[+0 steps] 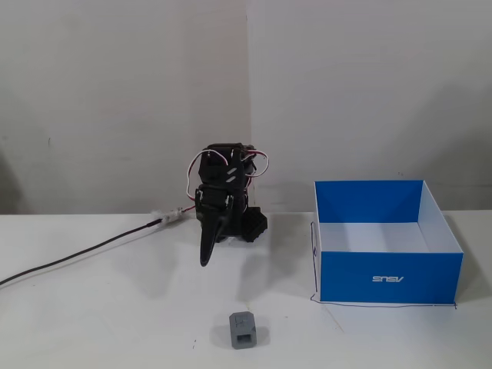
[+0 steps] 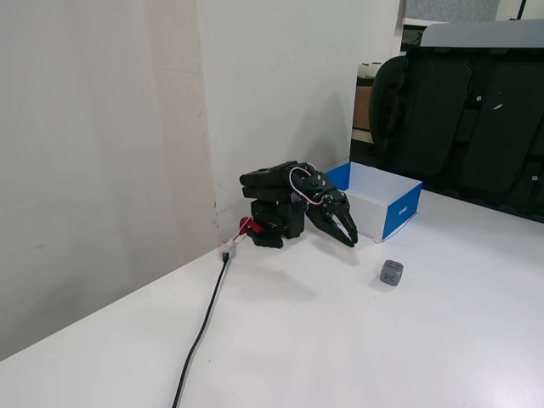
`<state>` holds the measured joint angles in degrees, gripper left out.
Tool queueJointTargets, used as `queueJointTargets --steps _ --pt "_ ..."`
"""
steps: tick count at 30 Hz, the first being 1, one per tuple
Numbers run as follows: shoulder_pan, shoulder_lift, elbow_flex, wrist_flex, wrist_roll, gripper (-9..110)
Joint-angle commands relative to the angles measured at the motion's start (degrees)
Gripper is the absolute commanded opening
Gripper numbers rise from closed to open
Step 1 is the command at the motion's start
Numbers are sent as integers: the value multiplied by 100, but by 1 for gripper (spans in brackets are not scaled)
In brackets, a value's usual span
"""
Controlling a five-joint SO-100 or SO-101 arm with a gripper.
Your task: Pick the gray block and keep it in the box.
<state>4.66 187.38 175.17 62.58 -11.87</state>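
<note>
White walls back a white bench in a fixed view. At the bench's rear the folded black arm points its end effector down and toward the camera; from this angle the fingers overlap into one dark spike, so I cannot tell here whether they are apart. A black cable runs off to the left edge. The block sits on the bench near the bottom edge, well apart from the tip and slightly right of it. It is a cube with no long axis; a square recess faces the camera. The box stands to the right, open-topped, blue outside and white inside, its white logo on the front wall appearing upside down. It is well apart from the block.

White wall fills the left of another fixed view, with dark chairs behind the bench. The arm crouches low, and its end effector slants down to the right, fingers slightly apart, holding nothing. The block lies right of and below the tip, clear of it. The box stands just behind the end effector. The cable trails toward the bottom edge.
</note>
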Motion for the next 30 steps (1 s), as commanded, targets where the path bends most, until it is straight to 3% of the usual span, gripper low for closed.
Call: queueJointTargets --steps 1,15,23,30 --pt "571 905 -70 -9 861 0" --pt "308 905 -123 -149 791 0" --pt "-325 694 -1441 466 773 0" --pt "-475 -2505 -3911 773 773 0"
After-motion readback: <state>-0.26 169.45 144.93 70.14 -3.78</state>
